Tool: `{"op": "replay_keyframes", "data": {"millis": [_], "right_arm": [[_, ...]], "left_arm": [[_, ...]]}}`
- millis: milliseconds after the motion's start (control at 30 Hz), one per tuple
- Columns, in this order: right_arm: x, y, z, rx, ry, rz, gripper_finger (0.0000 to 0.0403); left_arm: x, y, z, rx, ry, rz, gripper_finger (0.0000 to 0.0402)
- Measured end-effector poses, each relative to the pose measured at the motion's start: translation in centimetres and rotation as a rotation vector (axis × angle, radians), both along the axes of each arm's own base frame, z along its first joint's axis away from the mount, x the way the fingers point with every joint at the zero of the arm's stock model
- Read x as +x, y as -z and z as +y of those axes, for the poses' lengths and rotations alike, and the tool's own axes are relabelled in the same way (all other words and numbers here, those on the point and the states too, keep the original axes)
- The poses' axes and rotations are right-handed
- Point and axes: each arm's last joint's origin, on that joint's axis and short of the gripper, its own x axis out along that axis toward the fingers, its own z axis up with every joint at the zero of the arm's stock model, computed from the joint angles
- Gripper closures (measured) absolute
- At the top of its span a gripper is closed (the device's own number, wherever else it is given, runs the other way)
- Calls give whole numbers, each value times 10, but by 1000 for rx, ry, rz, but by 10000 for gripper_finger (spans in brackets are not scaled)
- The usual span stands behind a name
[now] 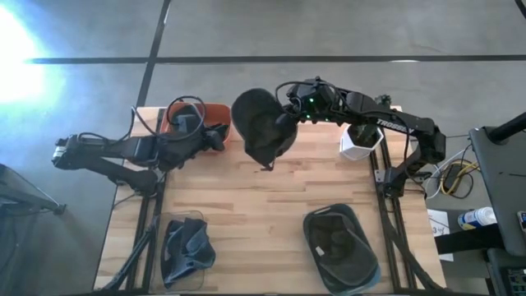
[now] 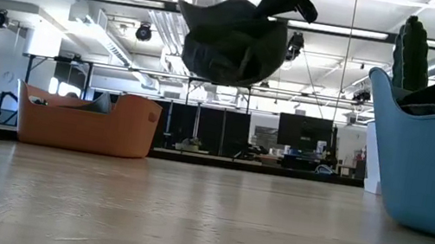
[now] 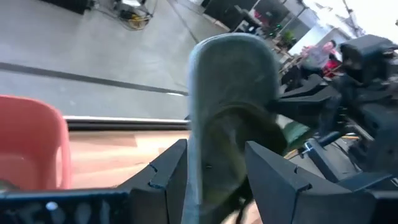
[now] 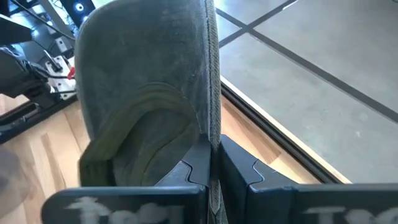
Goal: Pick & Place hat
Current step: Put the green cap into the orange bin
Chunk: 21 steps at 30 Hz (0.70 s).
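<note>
A dark grey hat (image 1: pixel 257 125) hangs in the air above the table's far middle; in the low view the hat (image 2: pixel 234 41) is well clear of the wood. My right gripper (image 1: pixel 288 123) reaches in from the right and is shut on it. My left gripper (image 1: pixel 223 136) is open just left of the hat, beside the orange basket (image 1: pixel 197 115). In the left wrist view the hat (image 3: pixel 230 99) stands on edge in line with the gap of my left gripper (image 3: pixel 214 146); whether the fingers touch it, I cannot tell. My right gripper (image 4: pixel 212 146) pinches the hat's stitched edge (image 4: pixel 211 118) between its two fingers, coming at a slant from the table's right side. The hat is lifted clear of the table and hangs on edge, its crown (image 4: pixel 143 81) bulging to one side of the fingers.
The orange basket (image 2: pixel 87 119) sits at the far left. A white container (image 1: pixel 360 141) stands far right under my right arm. A blue bin (image 1: pixel 341 247) with dark hats is at the near right, and a clear bin (image 1: pixel 187 251) with a dark hat at the near left.
</note>
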Motion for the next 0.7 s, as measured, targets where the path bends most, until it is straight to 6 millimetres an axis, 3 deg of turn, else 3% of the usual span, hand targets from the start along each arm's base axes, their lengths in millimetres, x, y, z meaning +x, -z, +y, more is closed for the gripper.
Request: {"op": "replay_keyframes", "data": {"millis": [700], "right_arm": [[4,-4,2,32,-55,-65,390]], "left_arm": [[30,18,21,24,25,115,248]]}}
